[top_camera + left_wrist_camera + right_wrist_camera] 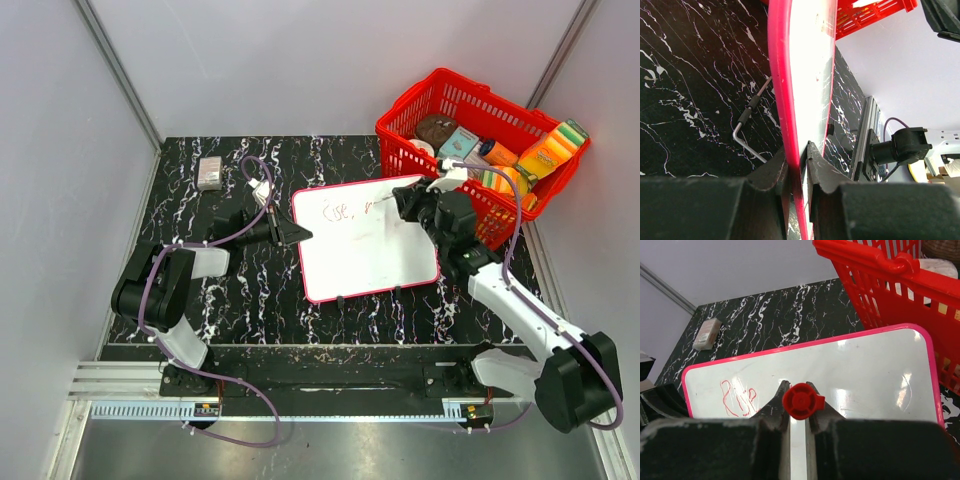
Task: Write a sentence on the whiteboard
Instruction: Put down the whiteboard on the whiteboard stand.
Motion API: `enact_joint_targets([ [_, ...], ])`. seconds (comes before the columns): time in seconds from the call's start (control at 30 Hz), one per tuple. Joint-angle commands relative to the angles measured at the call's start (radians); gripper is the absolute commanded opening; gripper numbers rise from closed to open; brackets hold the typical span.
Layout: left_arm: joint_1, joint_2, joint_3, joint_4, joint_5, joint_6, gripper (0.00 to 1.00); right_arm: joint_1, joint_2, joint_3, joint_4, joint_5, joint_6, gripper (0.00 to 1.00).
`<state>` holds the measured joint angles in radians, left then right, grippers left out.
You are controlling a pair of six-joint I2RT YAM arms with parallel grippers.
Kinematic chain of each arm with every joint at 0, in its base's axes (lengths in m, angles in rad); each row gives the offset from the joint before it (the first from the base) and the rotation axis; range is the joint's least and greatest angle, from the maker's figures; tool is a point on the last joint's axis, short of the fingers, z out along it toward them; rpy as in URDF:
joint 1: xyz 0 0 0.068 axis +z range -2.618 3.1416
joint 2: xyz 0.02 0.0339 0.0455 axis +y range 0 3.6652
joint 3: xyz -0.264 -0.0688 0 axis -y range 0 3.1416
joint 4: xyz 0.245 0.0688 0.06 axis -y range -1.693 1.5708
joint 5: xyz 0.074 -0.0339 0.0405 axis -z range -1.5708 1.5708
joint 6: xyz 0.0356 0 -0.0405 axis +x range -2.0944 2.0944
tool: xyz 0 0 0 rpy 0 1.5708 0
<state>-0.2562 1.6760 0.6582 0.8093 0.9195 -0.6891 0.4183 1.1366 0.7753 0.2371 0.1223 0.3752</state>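
Table (pixel 250 290) is showing as a glossy black slab with white marble veining. Red basket (pixel 405 150), slatted plastic, is sitting at the far right corner, packed with goods. Whiteboard (pixel 370 255) is being held up at a tilt mid-table just beside the basket: nearly square, rounded corners, thin red rim, shiny white face. Left gripper (pixel 298 234) is pinching the board's left rim between its 2 dark fingers. Right gripper (pixel 797 389) is clamping a red marker (pixel 802 401) with a round ridged end, over the board's far edge. Sentence (pixel 340 211) is running in 1 short row of thin red loops near that edge. A small pale block (pixel 209 172) is lying far left.
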Motion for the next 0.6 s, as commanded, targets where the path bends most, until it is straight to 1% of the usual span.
enact_joint_targets([
  [0.0,-0.02,-0.027,0.009,0.019,-0.007,0.086,0.0,-0.007,-0.031,-0.002,0.025,0.023,0.008,0.0],
  [0.57,-0.02,-0.029,0.009,0.019,-0.007,0.085,0.0,-0.006,0.065,0.019,0.039,-0.001,0.019,0.0],
])
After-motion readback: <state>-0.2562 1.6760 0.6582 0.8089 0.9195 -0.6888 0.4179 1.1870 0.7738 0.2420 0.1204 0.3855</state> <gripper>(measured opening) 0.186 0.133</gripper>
